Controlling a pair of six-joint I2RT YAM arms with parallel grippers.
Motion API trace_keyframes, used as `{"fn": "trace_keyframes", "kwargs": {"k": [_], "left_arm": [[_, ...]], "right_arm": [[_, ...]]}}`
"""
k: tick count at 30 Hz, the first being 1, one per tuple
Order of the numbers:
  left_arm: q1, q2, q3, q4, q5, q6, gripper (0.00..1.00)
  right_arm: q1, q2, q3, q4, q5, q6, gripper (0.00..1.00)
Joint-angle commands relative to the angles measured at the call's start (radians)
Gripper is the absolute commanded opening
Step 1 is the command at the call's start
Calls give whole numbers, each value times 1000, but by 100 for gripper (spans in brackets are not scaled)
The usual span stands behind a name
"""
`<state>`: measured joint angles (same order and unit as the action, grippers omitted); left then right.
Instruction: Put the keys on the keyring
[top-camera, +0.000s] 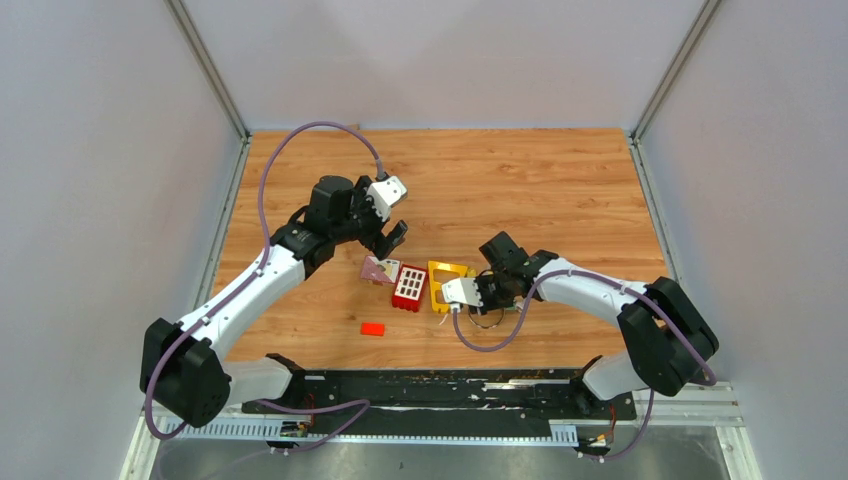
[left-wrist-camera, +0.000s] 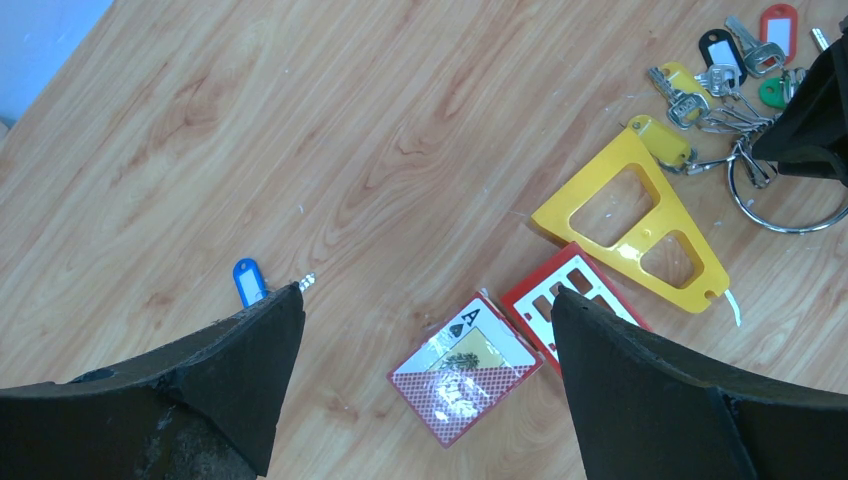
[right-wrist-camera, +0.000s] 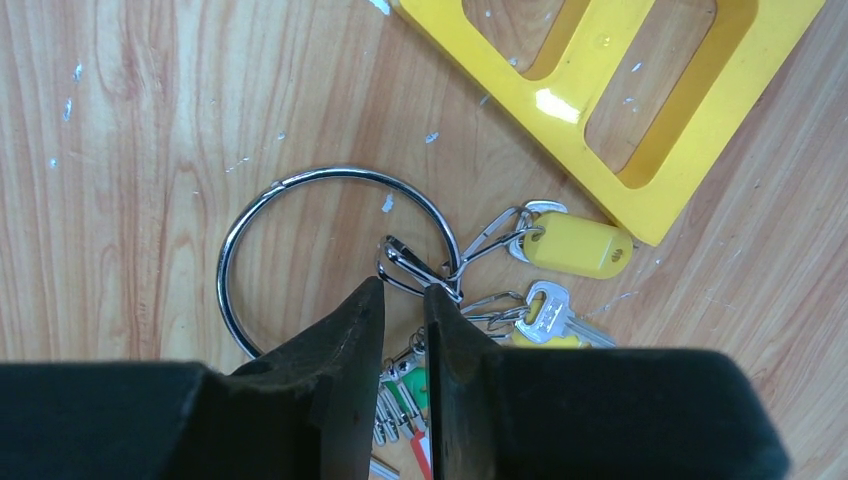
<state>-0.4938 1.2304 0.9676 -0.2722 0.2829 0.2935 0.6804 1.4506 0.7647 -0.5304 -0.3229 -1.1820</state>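
My left gripper (left-wrist-camera: 428, 298) hangs wide apart, with a blue key (left-wrist-camera: 250, 282) at its view's lower left. My right gripper (right-wrist-camera: 404, 290) is nearly together at the keyring (right-wrist-camera: 330, 172), mid-frame; I cannot tell if it grips. The keys (right-wrist-camera: 545, 312) bunch right of the ring.

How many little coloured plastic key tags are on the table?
6. The blue tag lies alone, away from the rest; two yellow tags, a black tag, red tag and green tag cluster by the keyring. The right gripper may hide more.
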Motion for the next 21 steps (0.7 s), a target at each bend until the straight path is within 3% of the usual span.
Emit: {"fn": "trace_keyframes", "kwargs": {"k": [1, 16, 21], "left_arm": [[6, -5, 18, 12, 15, -8, 99], [8, 1, 14, 13, 15, -6, 99], [8, 1, 13, 12, 14, -4, 99]], "right_arm": [[8, -18, -12, 25, 4, -30, 21], [23, -8, -27, 42, 1, -30, 20], [29, -70, -46, 56, 9, -22, 24]]}}
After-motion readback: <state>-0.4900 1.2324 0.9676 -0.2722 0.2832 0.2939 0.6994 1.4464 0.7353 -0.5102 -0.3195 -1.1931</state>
